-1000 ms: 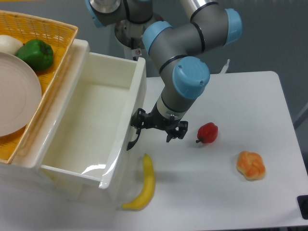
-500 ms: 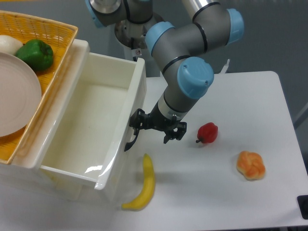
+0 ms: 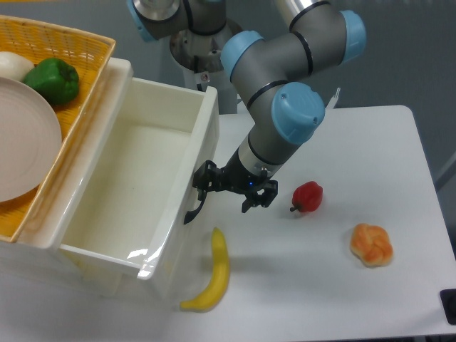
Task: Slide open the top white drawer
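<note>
Top white drawer (image 3: pixel 135 192) stands pulled well out of its cabinet (image 3: pixel 117 71) on my left, a deep glossy cream box with smooth walls and a bare floor that catches a bright glare near its front corner. Above it, on the cabinet top, I see a yellow wicker basket (image 3: pixel 71 43) with a woven rim, holding a matte pale plate (image 3: pixel 25 139), a shiny green bell pepper (image 3: pixel 53 80) and part of something round and white (image 3: pixel 13 64). On the drawer's front face a curved black handle (image 3: pixel 194 208) shows. My pincer (image 3: pixel 235 191) sits right at that front, its black fingers spread apart, the near one touching or just beside the handle; I cannot tell whether it actually grips it. The arm (image 3: pixel 285 85) comes down from the top centre, folds at a grey elbow with light-blue caps, and slants down and left to the wrist, so the tool points at the drawer front. Below the pincer a curved yellow banana (image 3: pixel 212 274) lies on the white surface (image 3: pixel 342 299), just beside the drawer. Further right lies a glossy red pepper (image 3: pixel 307 196), then a lumpy orange bun-like piece (image 3: pixel 371 244) near the right edge.
</note>
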